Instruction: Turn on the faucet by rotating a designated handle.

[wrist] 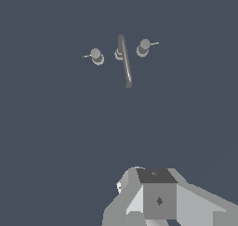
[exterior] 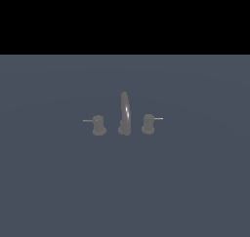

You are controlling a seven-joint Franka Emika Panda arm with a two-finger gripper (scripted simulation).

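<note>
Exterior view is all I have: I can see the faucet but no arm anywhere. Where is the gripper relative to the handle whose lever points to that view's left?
Observer: The wrist view shows part of the gripper. It is well apart from the handle, with bare floor between them, and it touches nothing.
Operator: Does the spout hang over the way in?
Observer: Seen from above, the spout reaches out from its base between the handle and the other knob, toward the gripper. It does not hang over the handle.
</note>
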